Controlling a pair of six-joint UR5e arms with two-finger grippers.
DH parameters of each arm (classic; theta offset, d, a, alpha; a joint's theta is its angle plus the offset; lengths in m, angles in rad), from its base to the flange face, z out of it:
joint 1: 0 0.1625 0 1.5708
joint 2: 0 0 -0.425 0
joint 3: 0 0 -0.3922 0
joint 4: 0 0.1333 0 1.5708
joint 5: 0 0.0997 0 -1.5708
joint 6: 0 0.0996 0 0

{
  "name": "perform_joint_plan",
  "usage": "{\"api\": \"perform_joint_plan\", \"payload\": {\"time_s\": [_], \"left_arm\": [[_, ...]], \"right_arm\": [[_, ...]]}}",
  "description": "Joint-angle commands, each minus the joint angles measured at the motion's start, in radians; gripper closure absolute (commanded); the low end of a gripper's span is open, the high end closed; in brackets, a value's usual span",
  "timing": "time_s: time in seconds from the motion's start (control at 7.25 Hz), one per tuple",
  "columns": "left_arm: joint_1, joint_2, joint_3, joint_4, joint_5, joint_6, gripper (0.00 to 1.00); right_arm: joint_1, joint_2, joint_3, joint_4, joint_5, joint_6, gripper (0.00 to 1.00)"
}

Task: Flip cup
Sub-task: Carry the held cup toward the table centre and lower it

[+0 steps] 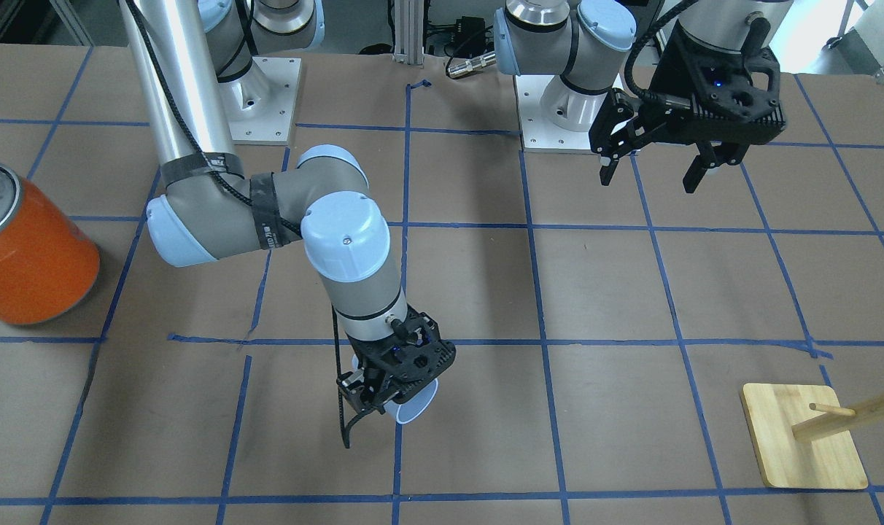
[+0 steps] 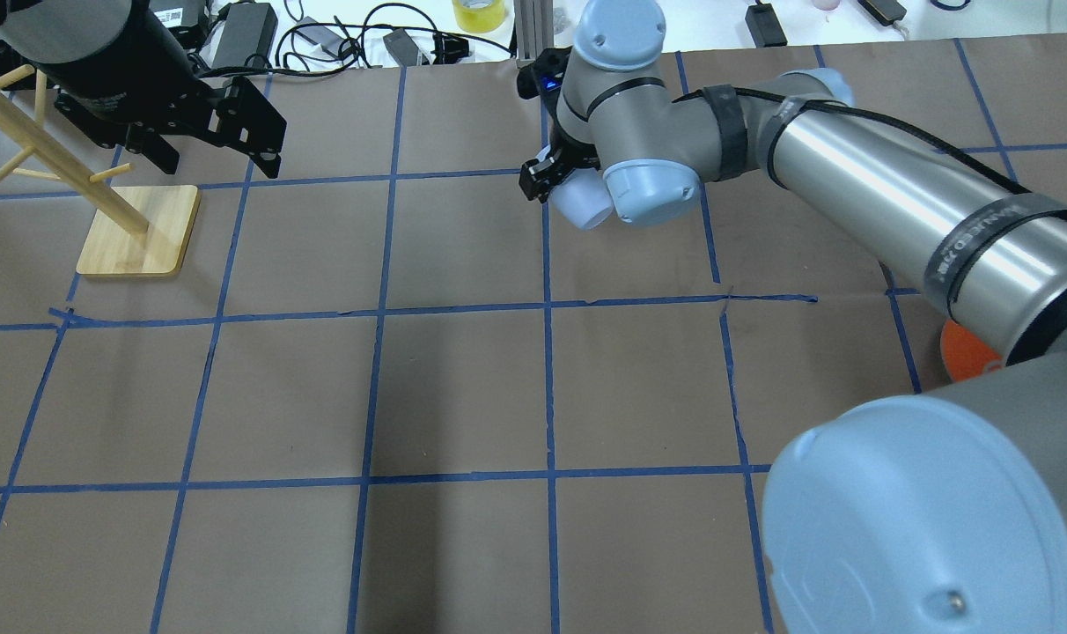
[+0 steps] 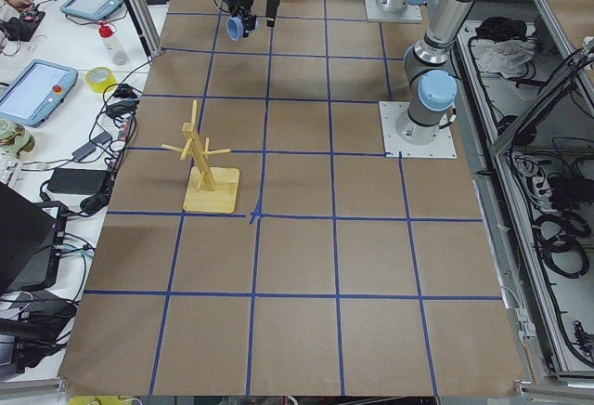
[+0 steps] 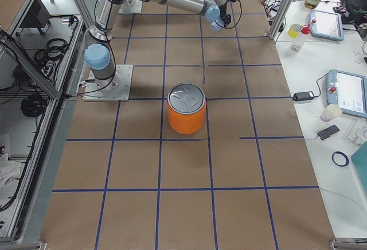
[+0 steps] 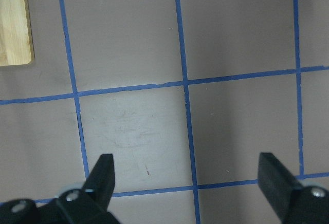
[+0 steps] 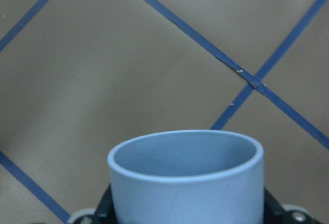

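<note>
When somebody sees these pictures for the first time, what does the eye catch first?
First, the right gripper, out over the table, shut on the tilted pale blue cup. Then the large orange can standing on the robot's right side, and the wooden peg stand on its left, near the open left gripper.

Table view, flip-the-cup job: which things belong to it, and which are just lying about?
Job: cup; right gripper, shut on it.
Lying about: orange can; wooden peg stand; left gripper, open and empty.
</note>
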State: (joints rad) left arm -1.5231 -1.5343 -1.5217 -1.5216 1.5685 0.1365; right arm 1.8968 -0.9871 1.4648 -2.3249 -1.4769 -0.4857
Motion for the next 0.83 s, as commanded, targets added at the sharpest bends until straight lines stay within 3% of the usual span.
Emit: {"api": "perform_joint_plan", "payload": {"time_s": [0.0, 0.14, 0.69], "left_arm": [[0.000, 0.000, 0.000, 0.000, -0.001, 0.000, 0.00], [0.000, -0.001, 0.000, 0.000, -0.001, 0.000, 0.00], [0.000, -0.001, 0.000, 0.000, -0.001, 0.000, 0.00]], "right_arm": [[0.047, 0.042, 0.009, -0.059, 0.007, -0.404, 0.37], [0.051, 0.071, 0.018, -0.115, 0.021, -0.565, 0.37], [0.076, 0.065, 0.118, -0.149, 0.043, -0.671, 0.41]]}}
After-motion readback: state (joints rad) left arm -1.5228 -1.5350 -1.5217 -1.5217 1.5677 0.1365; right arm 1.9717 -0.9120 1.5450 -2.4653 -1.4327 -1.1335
